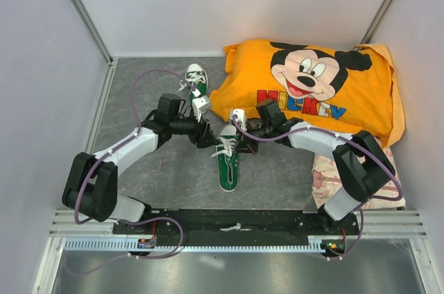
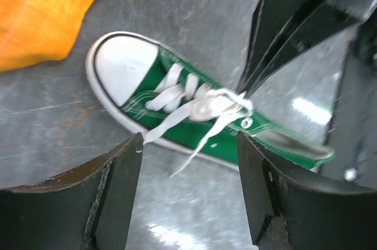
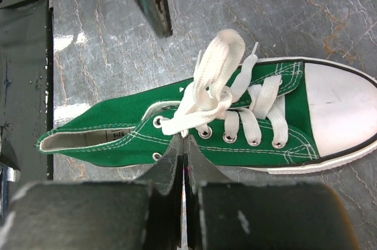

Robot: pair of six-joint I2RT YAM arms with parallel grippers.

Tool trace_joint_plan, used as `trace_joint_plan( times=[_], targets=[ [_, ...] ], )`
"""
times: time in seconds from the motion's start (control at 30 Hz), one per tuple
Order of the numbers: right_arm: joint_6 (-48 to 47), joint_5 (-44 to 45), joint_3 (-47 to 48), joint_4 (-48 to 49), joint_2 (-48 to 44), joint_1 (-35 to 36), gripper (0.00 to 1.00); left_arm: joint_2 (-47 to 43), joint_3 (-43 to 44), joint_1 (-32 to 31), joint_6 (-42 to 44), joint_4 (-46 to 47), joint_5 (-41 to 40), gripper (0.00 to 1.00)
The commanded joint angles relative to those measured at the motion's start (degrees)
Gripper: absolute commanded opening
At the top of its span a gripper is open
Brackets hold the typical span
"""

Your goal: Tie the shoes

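Green canvas first: found near shoe [image 1: 227, 169] flat on grey table [image 1: 173, 176], sole down, toe toward orange pillow [image 1: 312, 86], directly between both arms. Found far shoe [image 1: 196, 75] well behind it, near pillow's left edge, touched by neither arm; could not tell its lace condition. Read right gripper [image 3: 184, 141] as closed, tips together and apparently pinching white lace [image 3: 206, 85] beside top eyelets, loop standing slack over tongue. Read left gripper [image 2: 188, 144] as spread wide, holding nothing, hovering over shoe's side with loose strand lying below its fingers. Judged step as tying bow on near shoe, loops already made. Judged next move as requiring left gripper to descend, close on free loop, then pull opposite right gripper's hold without dragging light shoe.
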Motion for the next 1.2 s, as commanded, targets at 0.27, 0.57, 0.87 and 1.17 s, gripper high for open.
trace_joint_plan(
  times=[0.27, 0.57, 0.87, 1.17],
  targets=[
    [1.27, 0.47, 1.10, 1.05, -2.73, 0.61, 0.00, 5.33, -2.80, -0.72, -25.05, 16.49, 2.80, 0.72],
    [1.36, 0.99, 0.84, 1.05, -2.73, 0.78, 0.00, 8.94, -3.41, -2.74, -31.82, 23.17, 3.59, 0.61],
    [-0.31, 1.43, 0.58, -1.32, -3.78, 0.70, 0.00, 9.56, -3.59, -2.65, -32.09, 23.01, 3.33, 0.10],
    [-3.47, 2.31, -0.83, -5.89, -6.07, 0.70, 0.00, 9.47, -1.66, -1.78, -29.37, 20.46, -1.15, 0.02]
  ],
)
